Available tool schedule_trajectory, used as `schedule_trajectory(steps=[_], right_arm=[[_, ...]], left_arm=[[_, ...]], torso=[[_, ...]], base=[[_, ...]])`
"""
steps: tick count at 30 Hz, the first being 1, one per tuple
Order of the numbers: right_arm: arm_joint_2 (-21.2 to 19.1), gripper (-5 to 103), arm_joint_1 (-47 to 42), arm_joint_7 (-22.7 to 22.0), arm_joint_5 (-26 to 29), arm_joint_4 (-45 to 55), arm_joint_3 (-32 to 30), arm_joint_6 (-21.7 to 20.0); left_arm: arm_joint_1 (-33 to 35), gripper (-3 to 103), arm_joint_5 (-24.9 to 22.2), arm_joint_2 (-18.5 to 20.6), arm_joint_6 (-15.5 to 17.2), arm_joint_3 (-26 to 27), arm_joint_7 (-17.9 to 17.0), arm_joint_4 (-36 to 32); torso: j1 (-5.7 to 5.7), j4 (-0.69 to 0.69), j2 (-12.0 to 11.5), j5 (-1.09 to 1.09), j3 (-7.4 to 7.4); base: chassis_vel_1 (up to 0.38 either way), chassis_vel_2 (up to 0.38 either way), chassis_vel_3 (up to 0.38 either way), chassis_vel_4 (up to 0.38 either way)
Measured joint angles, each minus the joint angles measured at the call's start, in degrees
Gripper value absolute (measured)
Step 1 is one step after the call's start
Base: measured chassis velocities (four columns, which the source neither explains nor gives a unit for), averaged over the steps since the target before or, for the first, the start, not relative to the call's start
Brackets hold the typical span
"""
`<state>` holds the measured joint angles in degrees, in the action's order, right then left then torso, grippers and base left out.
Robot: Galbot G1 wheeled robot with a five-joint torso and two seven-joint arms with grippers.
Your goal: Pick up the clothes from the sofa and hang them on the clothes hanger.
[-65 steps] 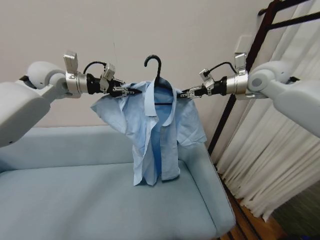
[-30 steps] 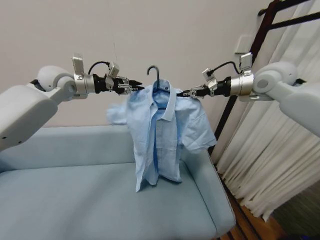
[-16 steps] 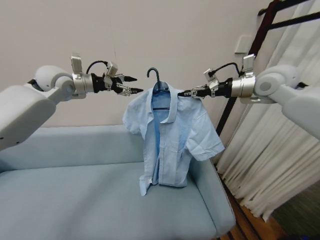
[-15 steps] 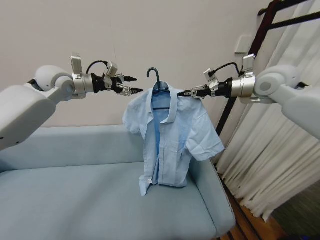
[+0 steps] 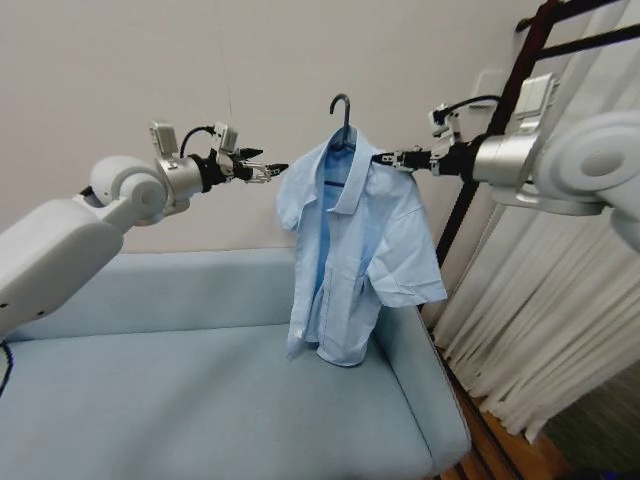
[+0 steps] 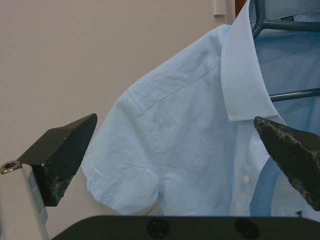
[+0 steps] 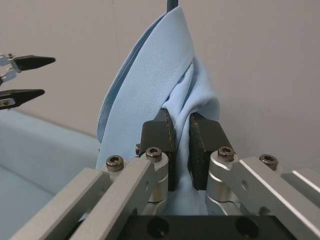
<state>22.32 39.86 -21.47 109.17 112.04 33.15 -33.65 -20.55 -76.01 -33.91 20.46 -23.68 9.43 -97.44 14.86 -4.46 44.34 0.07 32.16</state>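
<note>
The right gripper (image 5: 383, 158) clamps the blue shirt (image 5: 352, 232) at its shoulder, holding it aloft on its hanger (image 5: 349, 118); the left gripper (image 5: 272, 171) gapes empty.

We see a pale blue sofa (image 5: 200, 400) against the wall (image 5: 120, 60); the shirt (image 5: 350, 230) hem hangs over its right end, perhaps brushing the backrest.

left end effector (image 5: 270, 170): has let go of the shirt's (image 5: 355, 240) shoulder, fingers now spread, apart from it | right end effector (image 5: 384, 158): raised and carried rightward | hanger (image 5: 342, 108) and shirt: higher, nearer the dark rack (image 5: 454, 222)
</note>
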Motion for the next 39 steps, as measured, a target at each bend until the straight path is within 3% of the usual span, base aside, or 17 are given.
schedule_trajectory(steps=[1,5,6,10,14,15,18,19,22,24,25,29,30,34,35,37,39], right_arm=[[0.0,8,0.0,0.0,0.0,0.0,0.0,0.0],[0.4,8,0.8,-7.4,0.7,2.5,-3.0,0.4],[0.4,8,0.8,-7.4,0.7,2.5,-3.0,0.4],[-0.6,8,-0.5,-10.3,0.8,4.7,-8.3,2.5],[-2.8,8,-1.6,-19.3,6.7,9.1,-14.1,3.7],[-2.8,8,-1.6,-19.3,6.7,9.1,-14.1,3.7],[-3.4,8,-2.2,-28.0,12.1,11.1,-16.4,4.0],[-3.4,8,-2.2,-28.0,12.1,11.1,-16.4,4.0],[-5.3,8,-0.5,-33.8,16.6,11.6,-15.4,5.0],[-6.3,8,1.2,-35.9,17.4,10.7,-13.1,5.0],[-6.3,8,1.2,-35.9,17.4,10.7,-13.1,5.0],[-5.6,8,6.9,-41.1,19.9,6.8,-8.1,2.5],[-5.6,8,6.9,-41.1,19.9,6.8,-8.1,2.5],[-4.6,8,15.3,-46.5,21.3,5.6,1.2,1.4],[-4.6,8,15.3,-46.5,21.3,5.6,1.2,1.4],[-2.5,8,21.5,-48.7,20.8,3.5,9.8,2.4],[-0.8,8,24.8,-49.7,20.7,1.8,13.5,3.2]], left_arm=[[0.0,100,0.0,0.0,0.0,0.0,0.0,0.0],[3.0,100,-4.1,0.4,1.2,4.4,-7.7,-5.2],[3.0,100,-4.1,0.4,1.2,4.4,-7.7,-5.2],[10.6,100,-6.0,4.0,3.3,14.2,-14.1,-12.4],[21.7,100,-7.0,10.6,3.7,24.6,-21.6,-19.8],[21.7,100,-7.0,10.6,3.7,24.6,-21.6,-19.8],[26.9,100,-7.5,13.7,3.5,28.6,-30.6,-24.3],[26.9,100,-7.5,13.7,3.5,28.6,-30.6,-24.3],[30.1,100,-7.4,14.1,3.5,30.1,-38.5,-27.3],[33.7,100,-6.5,14.4,3.8,32.7,-41.8,-29.3],[33.7,100,-6.5,14.4,3.8,32.7,-41.8,-29.3],[46.0,100,-3.0,14.0,4.4,44.0,-43.7,-32.1],[46.0,100,-3.0,14.0,4.4,44.0,-43.7,-32.1],[59.5,100,0.2,11.6,5.7,55.1,-43.8,-34.2],[59.5,100,0.2,11.6,5.7,55.1,-43.8,-34.2],[65.2,100,2.5,9.1,5.9,59.3,-42.4,-34.1],[67.3,100,3.8,7.6,6.0,60.6,-41.7,-33.7]], torso=[[0.00,0.00,0.0,0.00,0.00],[0.00,-0.02,0.0,0.02,0.00],[0.00,-0.02,0.0,0.02,0.00],[0.00,-0.01,0.0,0.03,0.00],[-0.01,0.02,0.0,-0.02,-0.01],[-0.01,0.02,0.0,-0.02,-0.01],[-0.02,0.02,0.0,0.01,-0.01],[-0.02,0.02,0.0,0.01,-0.01],[0.00,-0.01,0.0,0.01,0.00],[-0.01,-0.07,0.0,0.02,0.00],[-0.01,-0.07,0.0,0.02,0.00],[0.00,0.02,0.0,0.03,0.00],[0.00,0.02,0.0,0.03,0.00],[-0.01,0.00,0.0,0.00,0.00],[-0.01,0.00,0.0,0.00,0.00],[0.00,-0.01,0.0,0.04,0.00],[0.00,-0.01,0.0,0.04,0.01]], base=[[0.000,0.000,0.000,0.000],[0.000,0.000,0.000,0.000],[0.000,0.000,0.000,0.000],[0.000,0.000,0.000,0.000],[0.000,0.000,0.000,0.000],[0.000,0.000,0.000,0.000],[0.000,0.000,0.000,0.000],[0.000,0.000,0.000,0.000],[0.000,0.000,0.000,0.000],[0.000,0.000,0.000,0.000],[0.000,0.000,0.000,0.000],[0.000,0.000,0.000,0.000],[0.000,0.000,0.000,0.000],[0.000,0.000,0.000,0.000],[0.000,0.000,0.000,0.000],[0.000,0.000,0.000,0.000],[0.000,0.000,0.000,0.000]])
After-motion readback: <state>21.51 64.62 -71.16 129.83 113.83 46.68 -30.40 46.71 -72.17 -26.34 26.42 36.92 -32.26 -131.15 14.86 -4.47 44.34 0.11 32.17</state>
